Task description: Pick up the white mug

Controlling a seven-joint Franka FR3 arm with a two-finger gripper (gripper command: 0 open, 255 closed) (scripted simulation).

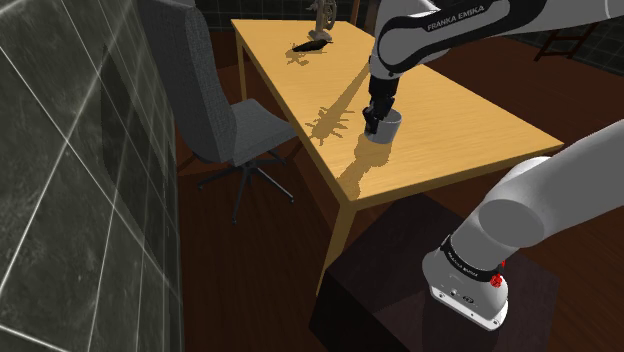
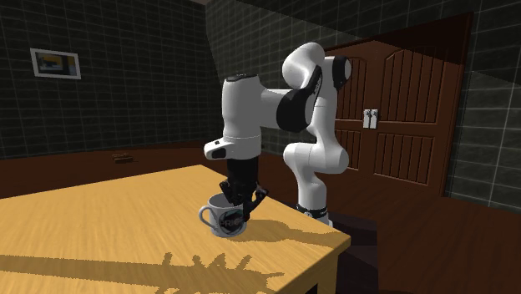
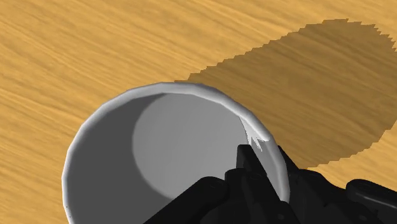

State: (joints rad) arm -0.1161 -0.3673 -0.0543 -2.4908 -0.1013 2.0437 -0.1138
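Closest to the camera on the hand, we see the black gripper (image 3: pixel 270 156) closed on the wall of the white mug (image 3: pixel 159 146). One finger (image 3: pixel 250 159) lies inside the rim and the other outside it, so the wall is pinched between them. The mug is upright with its mouth open towards the hand, above the wooden table (image 3: pixel 95 51), where a dark shadow lies just beside it. In the second exterior view we note the gripper (image 2: pixel 242 207) coming down on the side of the mug (image 2: pixel 221 219) that faces the arm, while the handle points to that view's left and a dark mark shows on the mug's side. We cannot tell whether its base touches the table (image 2: pixel 100 225). From the shoulder view, the dark stand (image 1: pixel 400 270) is nearest. Beyond it the mug (image 1: pixel 385 130) sits under the gripper (image 1: pixel 378 115), over the near half of the table (image 1: pixel 450 130). A grey office chair (image 1: pixel 215 110) stands at the table's long side, on that view's left. A small black object (image 1: pixel 310 46) lies at the far end. Farthest, in the second exterior view, we see dark wooden doors (image 2: pixel 401 125) and a framed picture (image 2: pixel 57 63) on the tiled wall.
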